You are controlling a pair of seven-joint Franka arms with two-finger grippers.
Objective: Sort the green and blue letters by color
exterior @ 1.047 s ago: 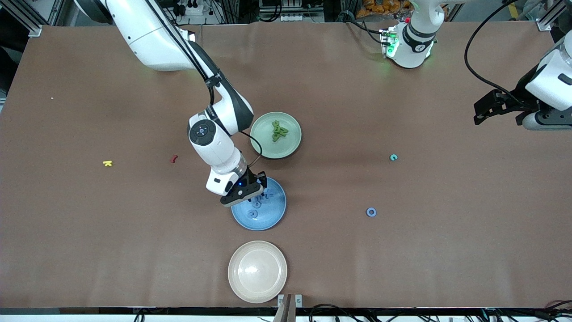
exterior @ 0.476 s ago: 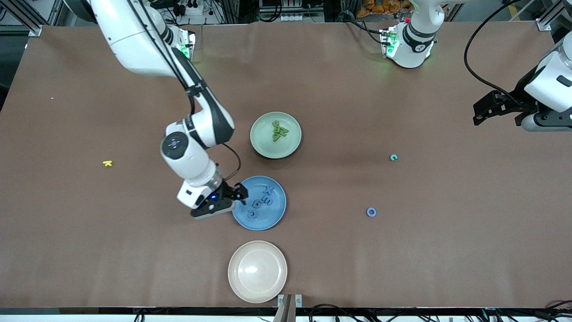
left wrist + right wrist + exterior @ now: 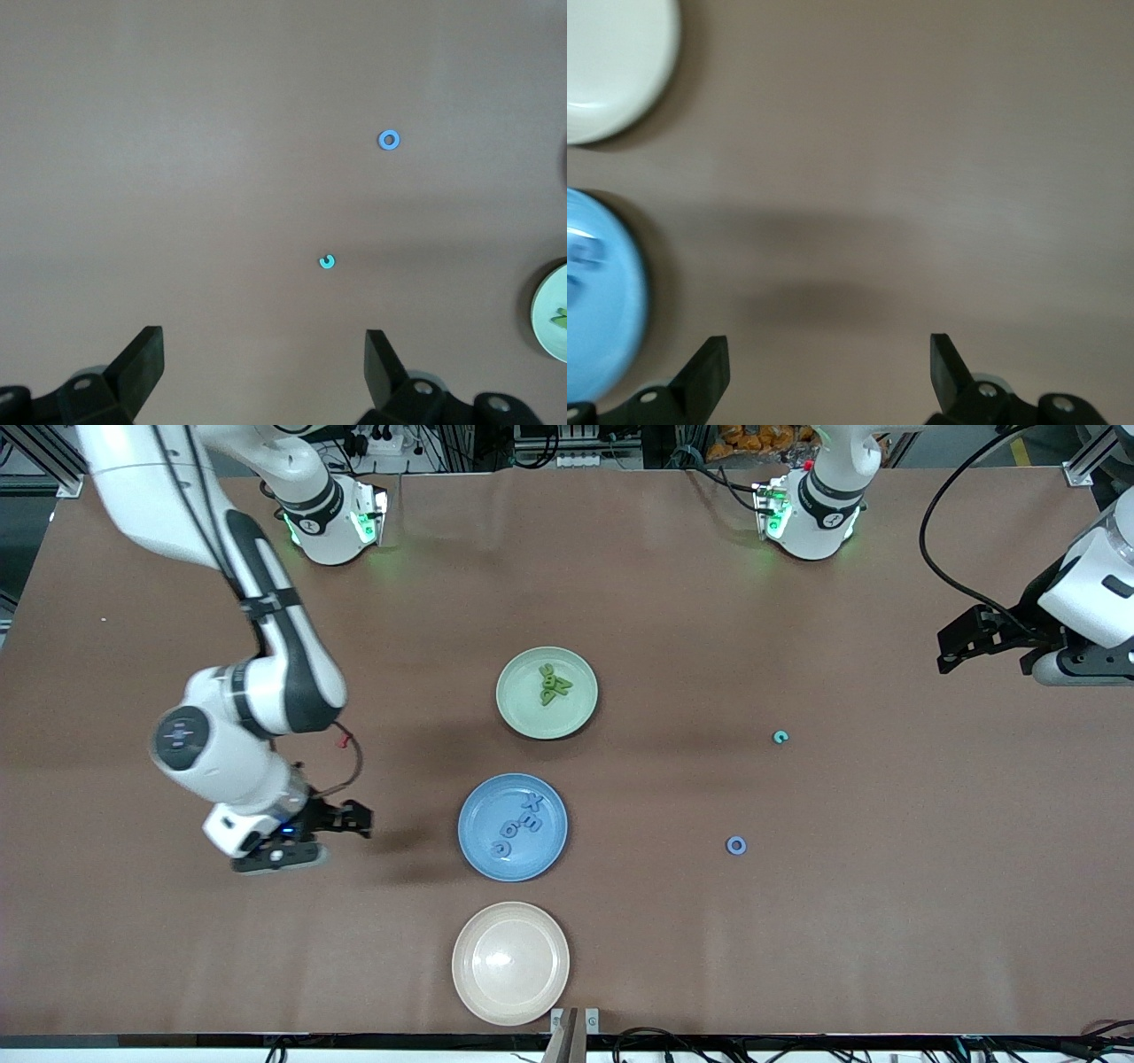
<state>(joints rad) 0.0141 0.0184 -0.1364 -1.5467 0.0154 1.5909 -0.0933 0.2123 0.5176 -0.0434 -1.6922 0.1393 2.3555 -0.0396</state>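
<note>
Your right gripper (image 3: 350, 821) hangs over bare bench (image 3: 709, 957) toward the right arm's end, beside the blue plate (image 3: 478, 797), jaws released and empty. Your left gripper (image 3: 961, 642) waits over the bench at the left arm's end, jaws spread wide too, nothing in them.

Already sorted: blue letters in plate (image 3: 518, 828) sit on the blue plate, green letters in plate (image 3: 554, 686) on the green plate (image 3: 523, 717). The cream plate (image 3: 510, 992), nearest the front camera, holds nothing.

Loose ones left: a blue ring letter (image 3: 735, 845) and a teal-green C letter (image 3: 780, 737), both flat on the bench toward the left arm's end, well apart from the plates. The ring lies nearer the front camera than the C. Both show in the left wrist view ahead of the open jaws, C closer in.

Key relation: both loose letters lie between the plates and your left gripper, so the left arm looks like the nearer one. The ring has no long axis; any approach angle should do. The C's axis is too small to tell.
</note>
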